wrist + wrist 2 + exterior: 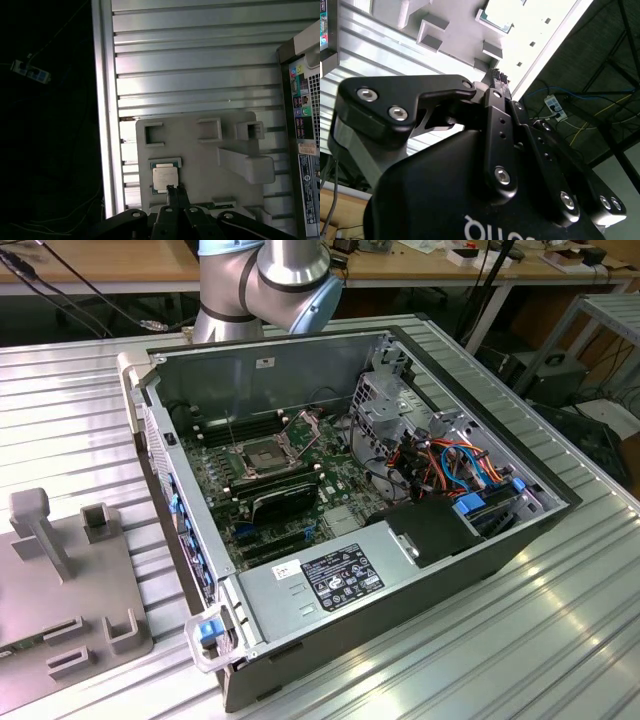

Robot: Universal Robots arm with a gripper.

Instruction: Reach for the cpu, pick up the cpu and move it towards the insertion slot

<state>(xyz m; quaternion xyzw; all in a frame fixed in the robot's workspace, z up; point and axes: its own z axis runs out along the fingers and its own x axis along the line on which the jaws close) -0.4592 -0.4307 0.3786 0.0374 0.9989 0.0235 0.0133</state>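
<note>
Starting at the exterior view's left, a grey fixture plate (pixel 70 590) with upright holders lies on the ribbed aluminium table (pixel 520 640), and a strip of bare table separates it from the open computer case (pixel 300 350). Inside the case, the insertion slot (pixel 256 453) sits on the motherboard with its metal frame raised and its dark centre exposed. A black expansion card (pixel 285 498) lies just beside it, and memory slots run close along its far side. Room above the slot is open; the case walls bound it at the back. A tangle of coloured cables (pixel 450 465) occupies the case's right part. The arm (pixel 270 275) rises behind the case.

In the first wrist view, the cpu (pixel 166 176) lies flat in a shallow seat on the fixture plate, near the plate edge that faces the table's side rail (pixel 107 125); dark floor lies beyond the rail. The gripper (pixel 175 189) hangs over the plate, close to the cpu's edge. Its fingertips are drawn together and grip nothing.
</note>
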